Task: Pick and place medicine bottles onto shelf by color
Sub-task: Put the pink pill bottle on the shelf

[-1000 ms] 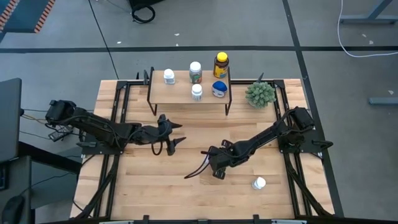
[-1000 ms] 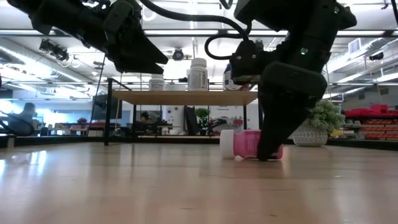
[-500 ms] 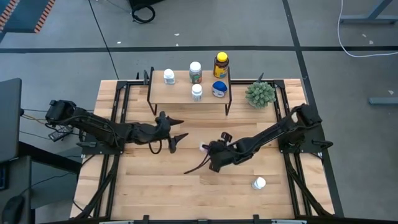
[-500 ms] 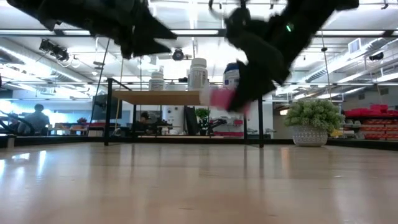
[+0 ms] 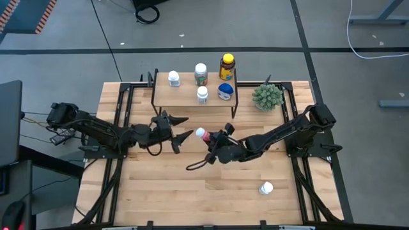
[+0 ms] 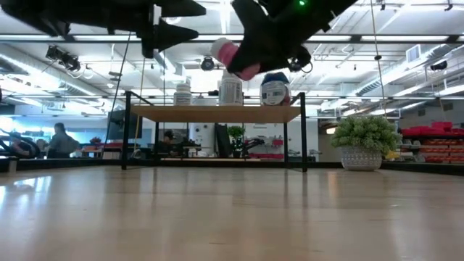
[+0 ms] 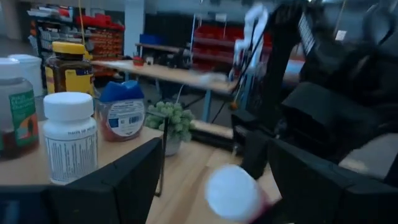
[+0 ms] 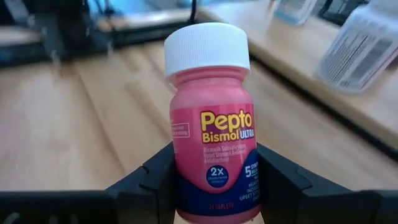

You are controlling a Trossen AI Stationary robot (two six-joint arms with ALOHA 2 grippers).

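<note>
Right gripper [image 5: 209,145]: clamped on the pink bottle [image 5: 202,135] — lifted off the table, in front of the shelf [image 5: 185,97].
Left gripper [image 5: 181,129]: fingers spread, empty — just beside that bottle.

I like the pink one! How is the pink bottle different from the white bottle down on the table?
The pink bottle is up in the air, held in the right gripper's fingers; the white bottle lies on the table, untouched. One is pink-bodied, the other looks all white. Both have white caps.
</note>
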